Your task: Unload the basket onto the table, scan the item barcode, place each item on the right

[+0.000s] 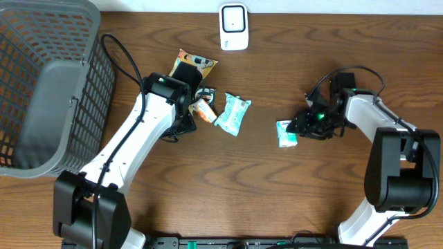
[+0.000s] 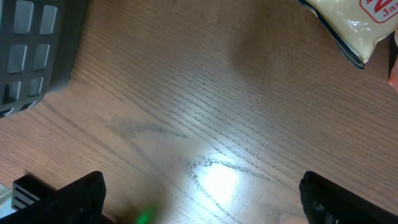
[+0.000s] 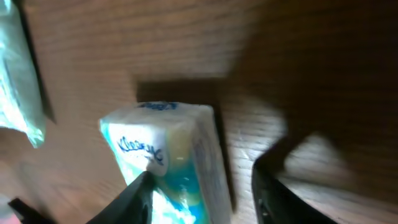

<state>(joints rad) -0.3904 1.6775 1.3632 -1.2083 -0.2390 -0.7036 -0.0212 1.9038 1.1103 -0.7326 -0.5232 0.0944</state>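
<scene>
Wood-grain table [image 1: 228, 200], dark brown, glare patch in the left wrist view. Tissue pack [image 1: 286, 133], white and teal, lies flat below and to the right of the scanner [image 1: 234, 26], well apart from it. Right gripper [image 1: 303, 126] is at the pack, jaws part-spread astride one end. In the blurred wrist view one finger [image 3: 140, 199] overlaps the wrapper and the other seems to stand off it, so cannot tell if it is pinched. No barcode visible on the pack. Teal packet [image 1: 232, 114], orange packet [image 1: 203, 109] and yellow bag [image 1: 192, 66] sit below and left of the scanner. Left gripper [image 2: 199, 208] is spread wide over bare wood beside them, holding nothing. Grey basket [image 1: 104, 76] is far left of the scanner. Judged step: securing the pack. Next move calls for a firm close, a lift, then carrying it up to the scanner with the barcode side facing the window.
</scene>
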